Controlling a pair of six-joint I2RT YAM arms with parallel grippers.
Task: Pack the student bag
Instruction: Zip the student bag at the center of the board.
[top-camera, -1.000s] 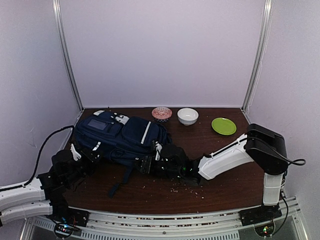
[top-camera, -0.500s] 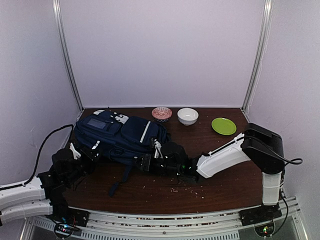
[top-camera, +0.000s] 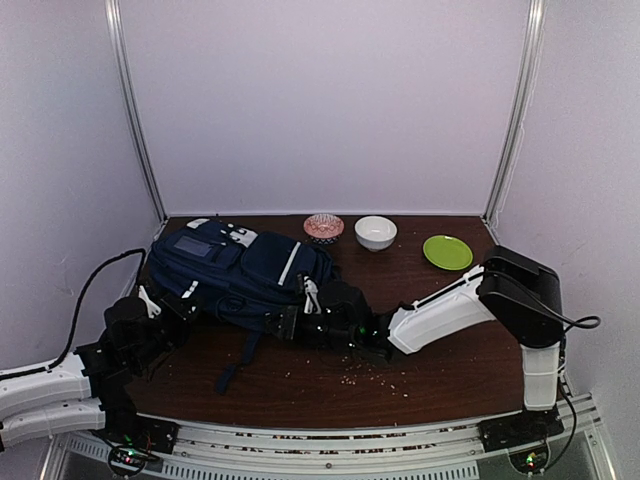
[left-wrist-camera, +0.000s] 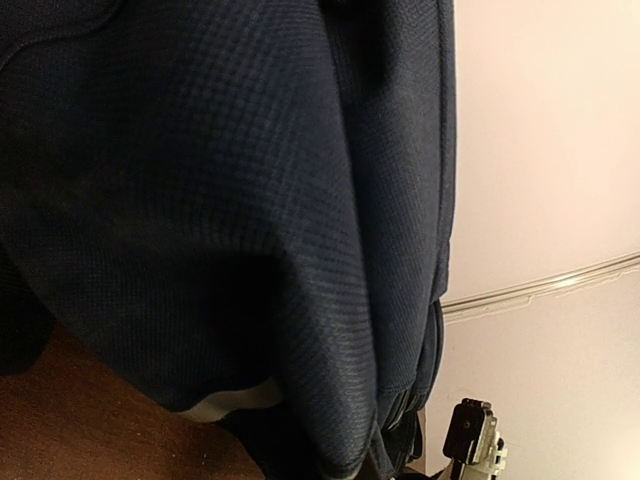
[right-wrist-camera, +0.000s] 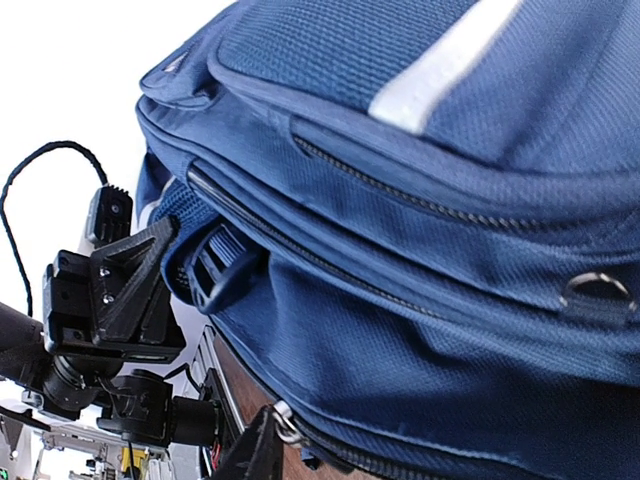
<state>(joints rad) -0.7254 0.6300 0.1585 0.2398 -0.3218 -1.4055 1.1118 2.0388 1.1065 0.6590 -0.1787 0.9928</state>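
Jaws together, the left gripper sits at the left end of the student bag. The right gripper meets its near edge; I cannot tell how its jaws stand.

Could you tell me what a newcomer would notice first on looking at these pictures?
The large navy student bag lying across the left half of the dark table dominates, with the left gripper at its near-left end and the right gripper at its near-right edge. To its right, along the far edge, stand a pink patterned bowl, a white bowl and a green plate.
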